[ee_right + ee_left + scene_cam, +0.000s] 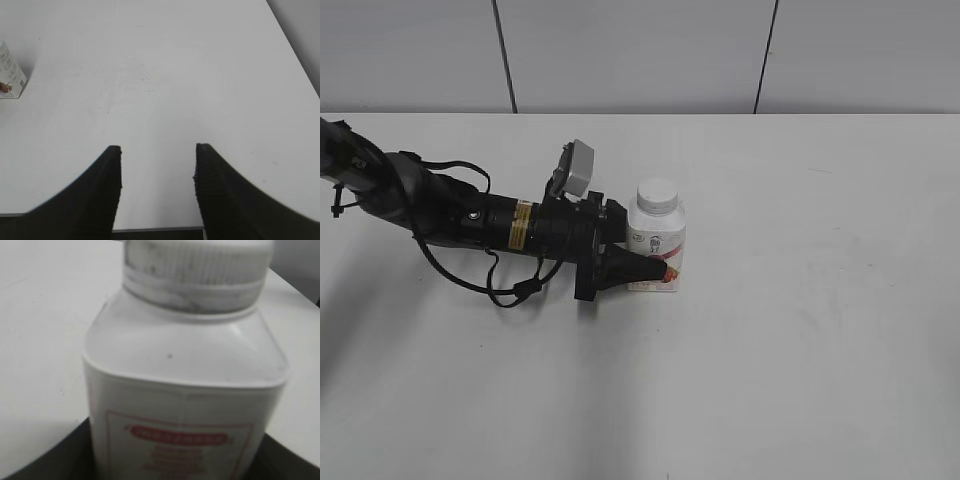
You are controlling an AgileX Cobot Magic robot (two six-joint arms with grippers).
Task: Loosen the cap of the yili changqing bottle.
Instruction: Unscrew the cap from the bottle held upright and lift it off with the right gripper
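The yili changqing bottle point(657, 242) stands upright on the white table point(820, 360), white with a pink-red label. Its white cap point(657, 195) sits on the neck. My left gripper point(642, 267) reaches in from the left and is shut on the bottle's lower body. In the left wrist view the bottle point(185, 385) fills the frame, with the ribbed cap point(195, 275) at the top and my dark jaws point(177, 462) on both sides of it. My right gripper point(157, 150) is open and empty, above bare table, far from the bottle point(10, 75). It is out of the exterior view.
The left arm and its loose black cables point(470, 270) lie low over the table's left part. A grey wall point(640, 50) stands behind the table's far edge. The table's right edge point(295, 55) shows in the right wrist view.
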